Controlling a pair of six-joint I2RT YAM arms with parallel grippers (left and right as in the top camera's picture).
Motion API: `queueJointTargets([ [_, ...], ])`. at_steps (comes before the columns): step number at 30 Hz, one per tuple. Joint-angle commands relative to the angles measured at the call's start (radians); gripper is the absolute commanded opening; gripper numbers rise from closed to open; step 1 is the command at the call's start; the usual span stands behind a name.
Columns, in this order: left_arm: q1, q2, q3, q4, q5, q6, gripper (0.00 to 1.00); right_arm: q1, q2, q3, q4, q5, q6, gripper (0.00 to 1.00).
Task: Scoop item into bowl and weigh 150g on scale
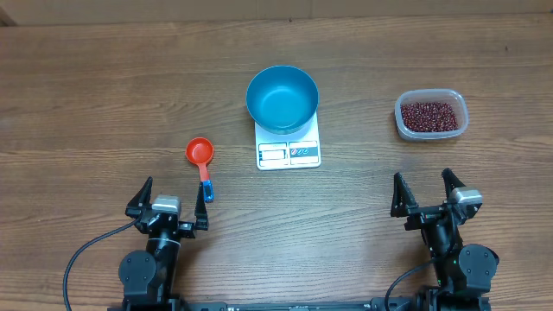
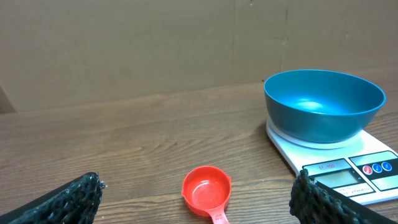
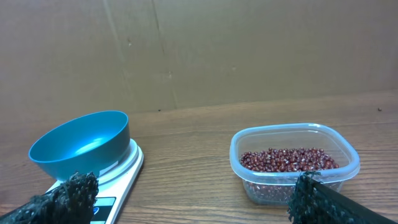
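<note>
In the overhead view, the scale [image 1: 289, 151] is lying near the middle of the wooden table [image 1: 86, 104], with its display window and button panel facing 6 o'clock, toward the 2 arms. The blue bowl [image 1: 282, 98] is sitting upright on the scale, covering its 12 o'clock part and overhanging that edge, so only the panel strip is showing. The beans [image 1: 429, 115] are lying as a maroon layer in a clear plastic tub [image 1: 402, 121], which is standing at 3 o'clock from the bowl and well apart from it. A red scoop [image 1: 200, 154] is lying on the table at about 8 o'clock from the bowl, cup facing up, its handle pointing toward 6 o'clock and ending in a blue tip [image 1: 207, 192]. The left gripper [image 1: 173, 194] is hovering at 7 o'clock on the table with its jaws spread wide and gripping nothing; the scoop's blue tip is lying close to its right finger, but they are not touching. The right gripper [image 1: 422, 186] is hovering at 5 o'clock on the table, at 6 o'clock from the tub and apart from it, its jaws also standing wide and holding nothing. In each wrist view, the 2 dark fingers are framing the lower corners.
</note>
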Motion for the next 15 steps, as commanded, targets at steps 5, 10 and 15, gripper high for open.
queueJointTargets([
  [5,0.008,-0.008,-0.004,-0.002,-0.014,-0.006,1.00,-0.001,-0.012,-0.010,0.006,0.010,0.000,1.00],
  [10,0.008,-0.008,-0.004,-0.002,-0.014,-0.006,1.00,-0.001,-0.012,-0.010,0.006,0.010,-0.001,1.00],
  [15,0.008,-0.008,-0.004,-0.002,-0.014,-0.006,1.00,-0.001,-0.012,-0.010,0.006,0.010,0.000,1.00],
])
